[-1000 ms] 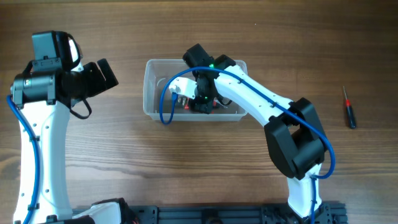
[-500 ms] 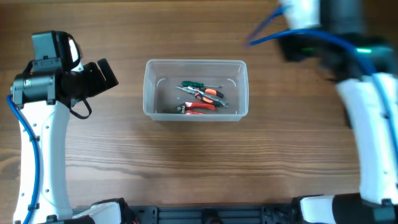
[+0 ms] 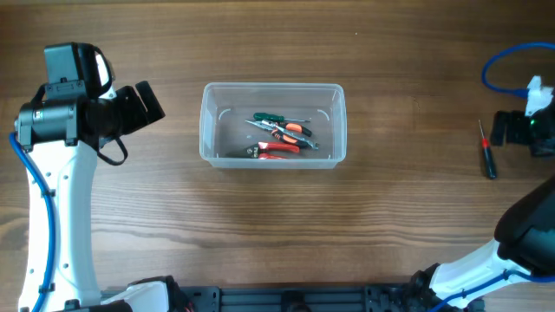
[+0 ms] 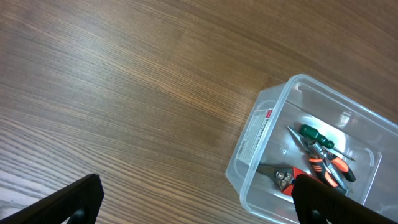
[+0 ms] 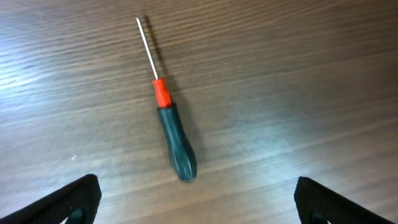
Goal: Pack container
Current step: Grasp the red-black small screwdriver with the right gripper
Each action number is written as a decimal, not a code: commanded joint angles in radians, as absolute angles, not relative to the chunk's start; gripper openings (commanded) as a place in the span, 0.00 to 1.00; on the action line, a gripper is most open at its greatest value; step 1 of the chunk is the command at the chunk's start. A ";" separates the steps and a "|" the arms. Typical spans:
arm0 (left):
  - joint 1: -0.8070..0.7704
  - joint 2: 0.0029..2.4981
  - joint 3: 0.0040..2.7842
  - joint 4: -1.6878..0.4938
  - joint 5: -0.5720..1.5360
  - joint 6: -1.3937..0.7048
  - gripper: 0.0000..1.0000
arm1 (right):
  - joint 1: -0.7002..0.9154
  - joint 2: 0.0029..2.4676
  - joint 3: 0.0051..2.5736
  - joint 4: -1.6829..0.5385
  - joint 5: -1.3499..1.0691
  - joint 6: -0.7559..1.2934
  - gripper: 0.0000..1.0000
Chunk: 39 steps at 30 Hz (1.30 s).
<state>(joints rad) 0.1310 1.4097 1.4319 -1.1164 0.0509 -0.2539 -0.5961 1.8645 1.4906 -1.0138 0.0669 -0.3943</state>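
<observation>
The clear container (image 3: 206, 130) stands at the table's middle and holds a green-handled screwdriver (image 3: 267, 117), orange-handled pliers (image 3: 293, 130) and red-handled pliers (image 3: 279, 148). A screwdriver with a dark handle and red collar (image 3: 488, 156) lies alone on the wood at the far right. My right gripper (image 3: 507, 130) hovers over it, open and empty; in the right wrist view this screwdriver (image 5: 175, 142) lies between and just ahead of the spread fingers of the gripper (image 5: 199, 202). My left gripper (image 3: 143, 104) hangs open left of the container, whose corner (image 4: 261, 124) shows in its wrist view.
Bare wooden tabletop surrounds the container. The left arm's white link (image 3: 52, 199) runs down the left side. The right arm's base (image 3: 486, 269) rises at the bottom right, with a blue cable (image 3: 503, 65) looping above the wrist.
The right arm has left the container, swung to the far right over the lone screwdriver, and its jaws have opened. The left arm has not moved.
</observation>
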 commanded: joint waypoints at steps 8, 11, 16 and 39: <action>0.128 1.410 1.433 -1.111 0.063 -0.271 1.00 | -0.593 1.986 1.331 -0.875 -0.028 -0.448 0.99; 0.128 1.410 1.433 -1.112 0.063 -0.271 1.00 | -0.593 2.019 1.330 -0.867 -0.028 -0.446 0.98; 0.128 1.410 1.433 -1.112 0.063 -0.278 1.00 | -0.593 2.056 1.330 -0.863 -0.051 -0.443 0.87; 0.128 1.410 1.433 -1.116 0.063 -0.278 1.00 | -0.390 1.857 1.552 -0.988 -0.212 -0.392 0.04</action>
